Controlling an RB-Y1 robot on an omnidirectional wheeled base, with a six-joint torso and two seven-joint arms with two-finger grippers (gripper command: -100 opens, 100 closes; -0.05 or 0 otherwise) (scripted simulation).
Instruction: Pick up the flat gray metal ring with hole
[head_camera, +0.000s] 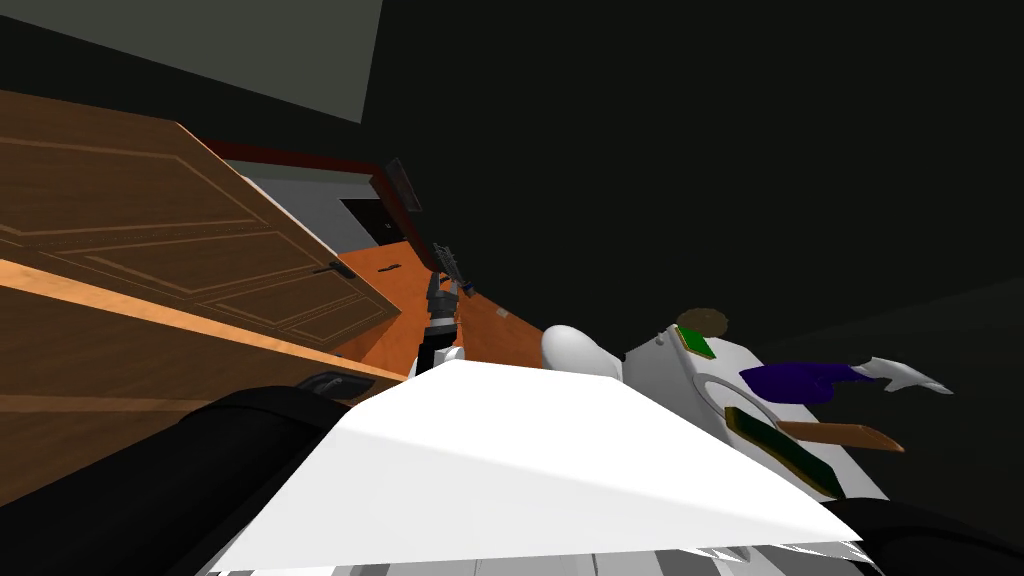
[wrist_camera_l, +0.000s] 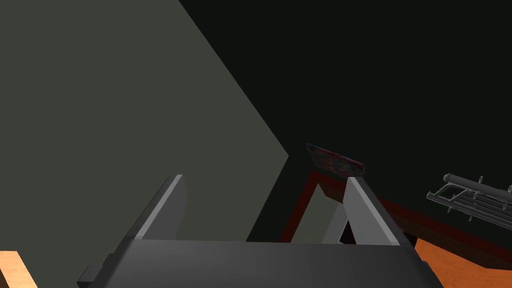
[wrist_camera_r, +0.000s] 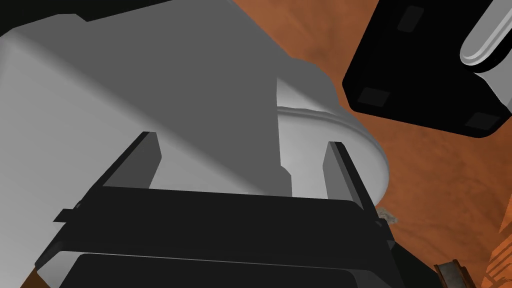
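Observation:
I cannot pick out a flat grey ring for certain. A pale oval outline (head_camera: 712, 386) lies on the white cabinet top (head_camera: 660, 365) at the right; what it is, I cannot tell. My right gripper (wrist_camera_r: 241, 139) is open with nothing between its fingers, close over a large white rounded fixture (wrist_camera_r: 330, 135) that stands on the orange-brown floor (wrist_camera_r: 430, 165). My left gripper (wrist_camera_l: 264, 177) is open too and holds nothing, raised toward a dim wall. A dark-jointed forearm (head_camera: 440, 322) rises just above my chest.
A wooden door (head_camera: 170, 235) stands open at the left. The cabinet carries green pads (head_camera: 695, 343), a purple spray bottle and a brown tray (head_camera: 845, 436). A grey wire rack (wrist_camera_l: 472, 196) hangs near a red door frame (wrist_camera_l: 300, 210). A black block (wrist_camera_r: 420, 80) sits beside the fixture.

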